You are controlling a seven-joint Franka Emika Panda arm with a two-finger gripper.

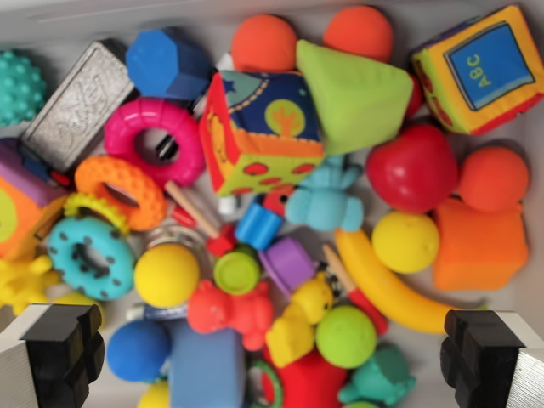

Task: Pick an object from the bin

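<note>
We hover over the bin (51,25), hand (276,357) spread apart and empty; next we choose a toy, perhaps the green ball (346,336), and descend.

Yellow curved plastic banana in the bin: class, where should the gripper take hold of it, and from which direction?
Grip the yellow curved plastic banana across its thick middle, coming straight down from above. It lies flat on top of the pile, its narrow width probably suits the open gripper, and its ends are crowded by other toys.
</note>
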